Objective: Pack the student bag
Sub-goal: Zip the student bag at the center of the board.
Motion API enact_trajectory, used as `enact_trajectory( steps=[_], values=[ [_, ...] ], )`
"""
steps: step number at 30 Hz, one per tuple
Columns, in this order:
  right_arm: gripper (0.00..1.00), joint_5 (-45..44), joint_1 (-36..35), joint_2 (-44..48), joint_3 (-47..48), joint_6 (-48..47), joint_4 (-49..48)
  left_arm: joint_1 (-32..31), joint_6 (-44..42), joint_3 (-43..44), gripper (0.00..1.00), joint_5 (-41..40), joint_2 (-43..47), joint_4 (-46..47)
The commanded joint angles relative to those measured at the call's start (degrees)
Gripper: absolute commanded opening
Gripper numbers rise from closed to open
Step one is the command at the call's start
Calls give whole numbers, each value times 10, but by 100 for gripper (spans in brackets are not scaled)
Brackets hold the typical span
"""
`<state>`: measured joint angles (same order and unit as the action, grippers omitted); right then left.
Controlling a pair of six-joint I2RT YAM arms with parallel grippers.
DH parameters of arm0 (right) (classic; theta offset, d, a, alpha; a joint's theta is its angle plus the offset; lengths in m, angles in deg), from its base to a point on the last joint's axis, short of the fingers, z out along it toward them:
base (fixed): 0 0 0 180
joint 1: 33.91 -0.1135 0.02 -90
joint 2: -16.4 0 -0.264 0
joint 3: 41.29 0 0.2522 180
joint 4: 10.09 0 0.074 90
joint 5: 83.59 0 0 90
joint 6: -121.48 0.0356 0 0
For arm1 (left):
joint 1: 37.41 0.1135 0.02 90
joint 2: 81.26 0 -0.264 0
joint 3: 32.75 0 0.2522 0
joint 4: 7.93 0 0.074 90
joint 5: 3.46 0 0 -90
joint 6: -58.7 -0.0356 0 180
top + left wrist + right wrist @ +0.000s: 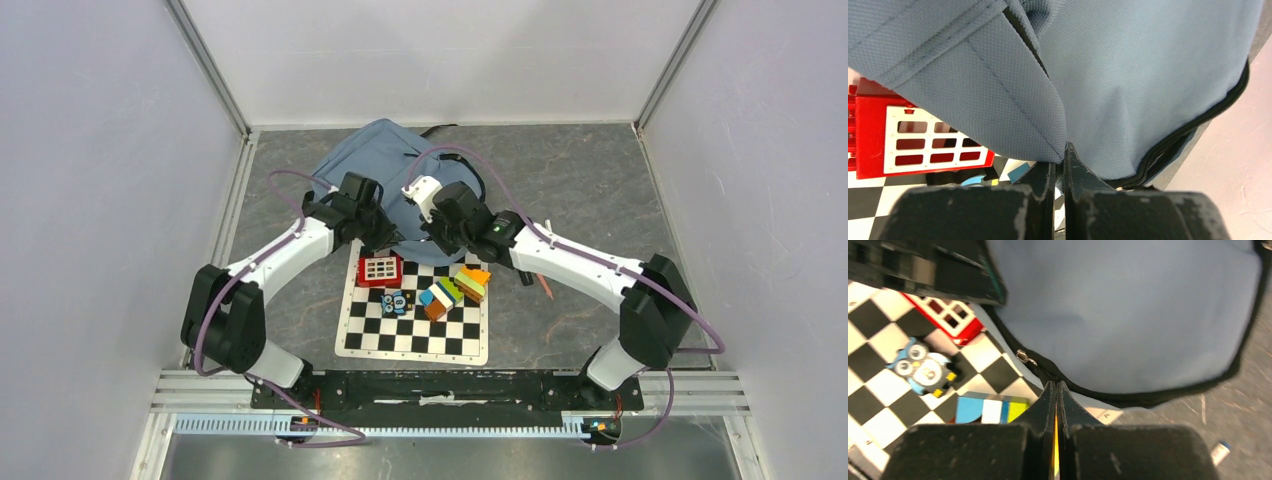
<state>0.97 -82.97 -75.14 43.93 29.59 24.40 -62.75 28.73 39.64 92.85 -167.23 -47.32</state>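
The student bag [372,165], dusty blue with black zipper trim, lies at the back centre, its near edge reaching the chessboard [470,340]. My left gripper [384,243] is at that near edge. In the left wrist view it [1060,159] is shut, with a fold of the bag's blue fabric [1128,75] pinched at its tips. My right gripper [441,240] is just to the right. In the right wrist view it [1056,386] is shut, tips against the bag's [1128,315] black zipper trim; I cannot tell whether any fabric is pinched.
On the chessboard sit a red toy with a white grid [380,268], a small owl figure [395,303] and coloured blocks [455,290]. An orange pencil-like stick [543,285] lies right of the board. Grey walls close in the left, right and back sides.
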Motion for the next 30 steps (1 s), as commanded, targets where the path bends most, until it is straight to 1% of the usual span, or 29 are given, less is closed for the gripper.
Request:
enact_trajectory(
  steps=[1, 5, 8, 10, 13, 16, 17, 18, 19, 20, 21, 22, 23, 25, 27, 28, 30],
  values=[
    [0, -167, 1, 39, -20, -14, 22, 11, -56, 46, 2, -45, 46, -41],
    [0, -235, 2, 40, -39, -3, 45, 54, -75, 33, 2, -40, 71, -58],
    [0, -252, 8, 42, -49, 6, 55, 92, -96, 13, 2, -51, 101, -76],
    [0, -246, 13, 42, -51, 10, 56, 130, -110, -4, 2, -37, 115, -79],
    [0, -220, 20, 37, -50, 18, 52, 168, -135, -22, 2, -19, 125, -83],
    [0, -174, 25, 35, -44, 16, 35, 175, -188, -18, 2, -10, 129, -75],
    [0, -162, 26, 37, -44, 16, 29, 175, -204, -14, 4, -4, 130, -70],
    [0, -146, 28, 40, -43, 15, 20, 175, -224, -11, 8, 2, 130, -69],
    [0, -134, 29, 44, -43, 14, 13, 175, -243, -2, 17, 10, 130, -69],
    [0, -121, 31, 47, -43, 13, 6, 174, -269, 4, 29, 19, 131, -69],
    [0, -107, 33, 52, -44, 10, -3, 173, -288, 13, 46, 23, 134, -69],
    [0, -91, 34, 57, -47, 9, -12, 170, -308, 20, 58, 23, 137, -69],
    [0, -80, 35, 61, -51, 8, -19, 166, -323, 29, 68, 20, 143, -68],
    [0, -56, 40, 65, -52, 14, -23, 158, -352, 47, 78, 21, 148, -68],
    [0, -36, 54, 67, -56, 33, -22, 144, -377, 63, 84, 37, 153, -57],
    [3, -18, 67, 70, -59, 45, -23, 135, -388, 64, 86, 50, 157, -47],
    [20, 36, 94, 75, -69, 63, -29, 108, -411, 60, 88, 67, 163, -16]
  ],
)
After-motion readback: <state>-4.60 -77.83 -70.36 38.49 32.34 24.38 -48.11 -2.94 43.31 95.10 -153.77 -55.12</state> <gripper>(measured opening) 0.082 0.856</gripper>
